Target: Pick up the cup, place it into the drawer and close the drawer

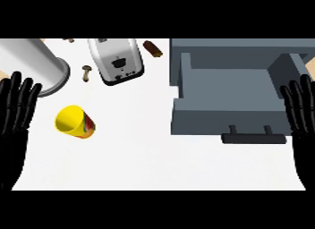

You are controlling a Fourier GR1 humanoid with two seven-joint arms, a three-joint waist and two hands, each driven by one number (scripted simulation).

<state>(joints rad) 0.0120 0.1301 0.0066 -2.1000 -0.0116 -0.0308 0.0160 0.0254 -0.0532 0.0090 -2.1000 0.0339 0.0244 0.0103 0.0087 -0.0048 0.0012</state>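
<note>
Cup (75, 121): yellow, upright on the counter (153, 165), left of the open drawer (226, 85). Judged light, rigid, slick; best taken round the wall. Left hand (11, 120), right hand (305, 120): fingers straight, nothing held, rested at the edges.

Yellow cup (74, 121) (red-green pattern outside), grey drawer (229, 91), black handle (253, 138), white counter (153, 161).

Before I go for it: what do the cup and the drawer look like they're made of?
The cup looks like smooth glossy plastic or glazed ceramic: bright yellow, evenly coloured, with a red and green print on its side. The drawer looks like matte painted metal or wood: flat blue-grey panels without shine or grain, and a dark bar handle. Neither look settles it.
</note>
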